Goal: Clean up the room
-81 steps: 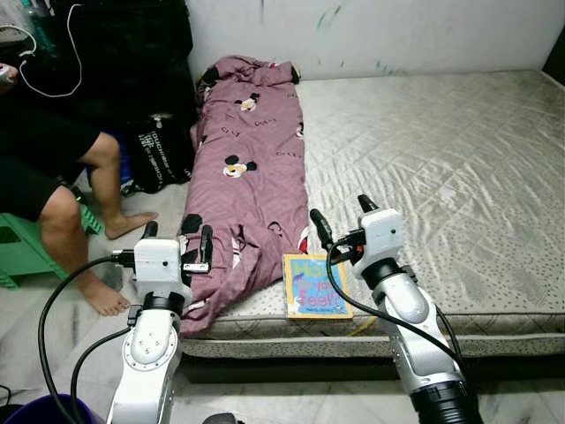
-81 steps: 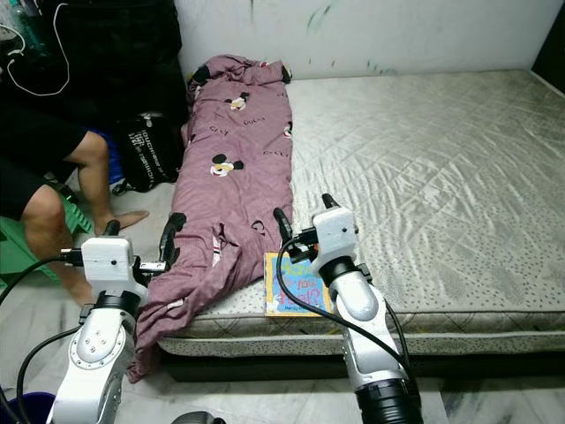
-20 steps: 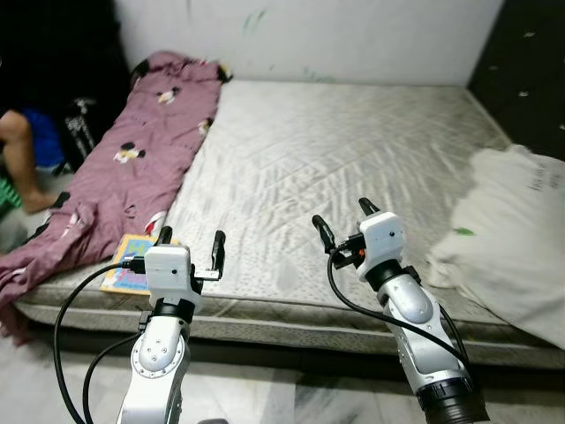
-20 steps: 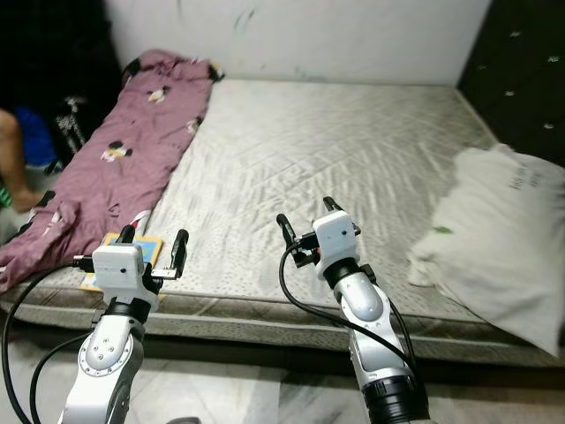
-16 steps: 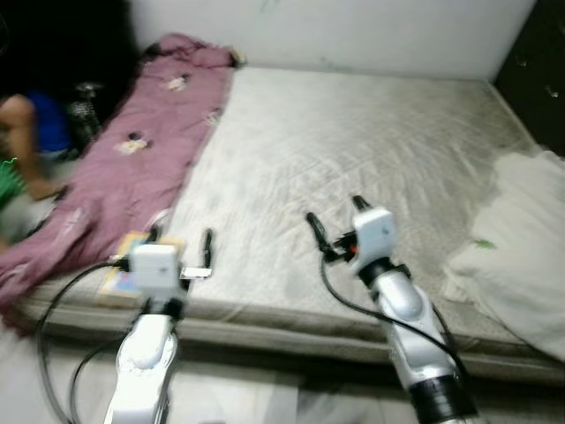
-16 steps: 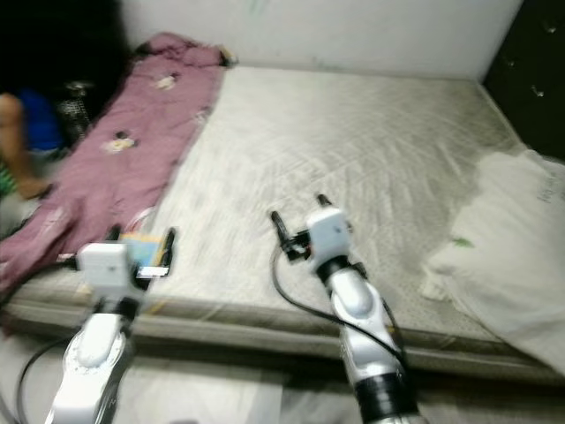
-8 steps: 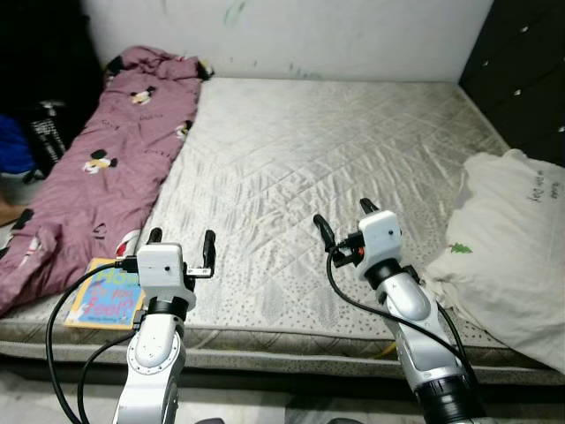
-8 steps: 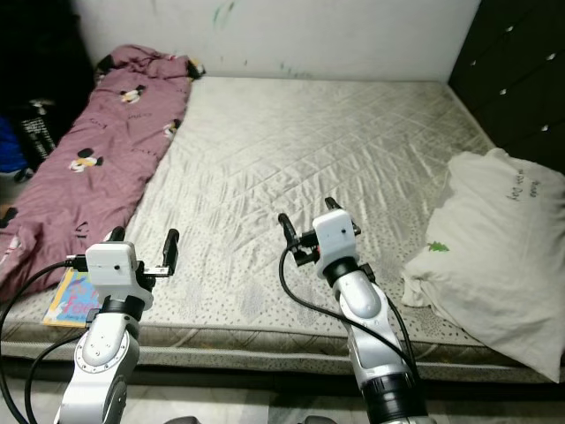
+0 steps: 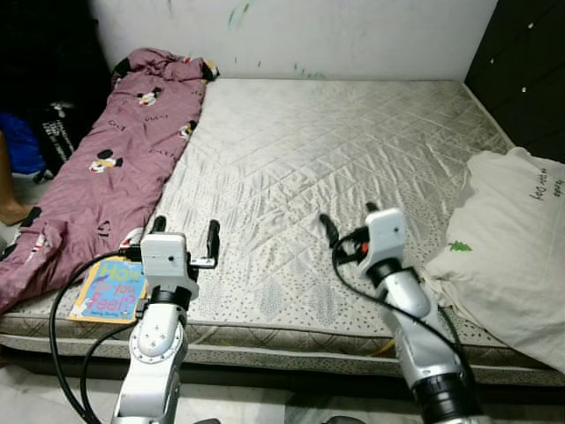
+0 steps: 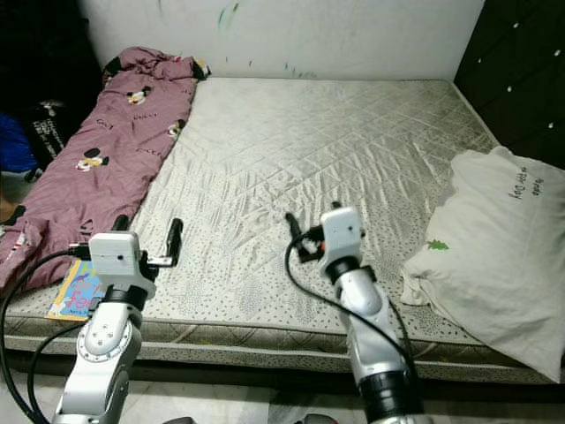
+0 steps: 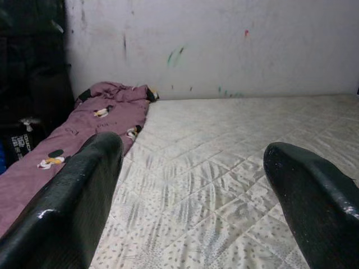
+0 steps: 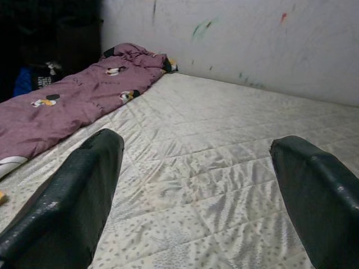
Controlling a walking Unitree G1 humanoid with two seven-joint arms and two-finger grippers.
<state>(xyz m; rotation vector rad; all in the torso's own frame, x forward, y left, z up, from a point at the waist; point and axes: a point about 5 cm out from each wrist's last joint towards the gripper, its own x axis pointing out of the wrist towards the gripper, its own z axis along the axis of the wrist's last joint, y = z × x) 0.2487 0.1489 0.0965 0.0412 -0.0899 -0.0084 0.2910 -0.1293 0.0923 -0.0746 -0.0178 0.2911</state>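
- Mattress, grey quilted fabric (image 9: pixel 335 168), low on the floor against a white paint-flecked wall (image 9: pixel 353 35).
- Along the mattress's left edge: a long maroon blanket printed with cartoon mice (image 9: pixel 106 168), bunched at the wall end, draped off the side at the near end.
- Just beside the blanket's near end, at the mattress's front left corner: a flat children's book with a blue and yellow cover (image 9: pixel 112 289).
- At the mattress's right edge: a plump white pillow with small dark print (image 9: pixel 512 256), partly hanging past the side.
- Left pincer (image 9: pixel 184 234) up over the front edge, near the book, fingers spread wide, nothing between them.
- Right pincer (image 9: pixel 349 221) over the middle of the front part, between book and pillow, likewise spread wide and bare.
- At the far left, on the floor beside the blanket: a black bag with white lettering (image 9: pixel 57 137) and a person's bare foot (image 9: pixel 11 212).
- To the right, behind the pillow: a dark studded headboard (image 9: pixel 530 79).
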